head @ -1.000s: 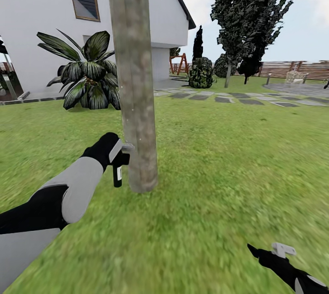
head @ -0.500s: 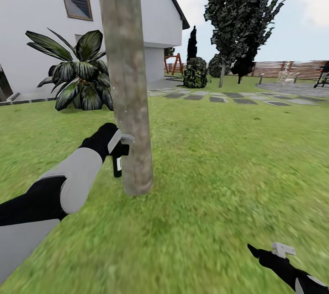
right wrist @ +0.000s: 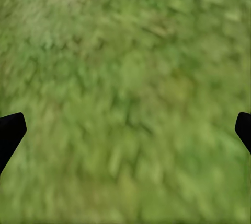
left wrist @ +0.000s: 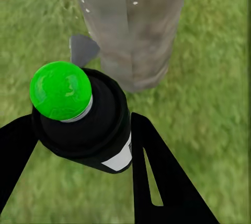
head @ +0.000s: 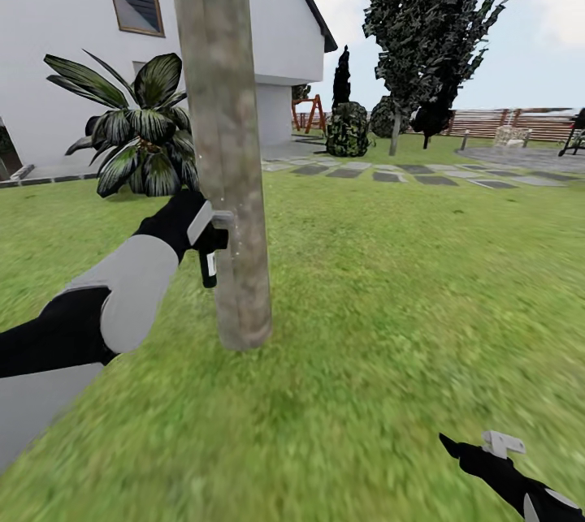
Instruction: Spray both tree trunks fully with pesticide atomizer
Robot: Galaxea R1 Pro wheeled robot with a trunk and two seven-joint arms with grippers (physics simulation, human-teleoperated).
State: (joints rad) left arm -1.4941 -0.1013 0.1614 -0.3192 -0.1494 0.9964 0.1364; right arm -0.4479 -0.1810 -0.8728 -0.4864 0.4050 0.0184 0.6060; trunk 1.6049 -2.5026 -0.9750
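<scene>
Head view, entry one: my left gripper (head: pixel 205 239), black-gloved at the end of a grey and black arm, is clamped on the small near-black pesticide atomizer with a white label (head: pixel 210 262). The bottle hangs upright below the gripper, its long axis running vertically and parallel to the trunk. The gripper's light grey bracket points forward at the thick, mottled grey-brown tree trunk (head: pixel 223 140), just beside the bark; I cannot tell whether the nozzle touches it.

Left wrist view, entry two: black fingers (left wrist: pixel 157 177) flank the dark bottle (left wrist: pixel 94 130) on both sides, with a bright green round cap (left wrist: pixel 61 90) nearest the camera. The trunk's base (left wrist: pixel 136 36) stands directly ahead of the gripper, planted in the blurry green grass lawn (left wrist: pixel 209 104). A few pale specks sit on the bark; whether they are spray I cannot say.

Entry three: my right gripper (head: pixel 479 450) hangs low over the grass, well apart from the trunk, fingertips spread wide and empty in the right wrist view.

Judgement: the left arm alone is placed to spray. Much bare trunk rises above the nozzle, so coverage likely calls for travel along the trunk's length.
</scene>
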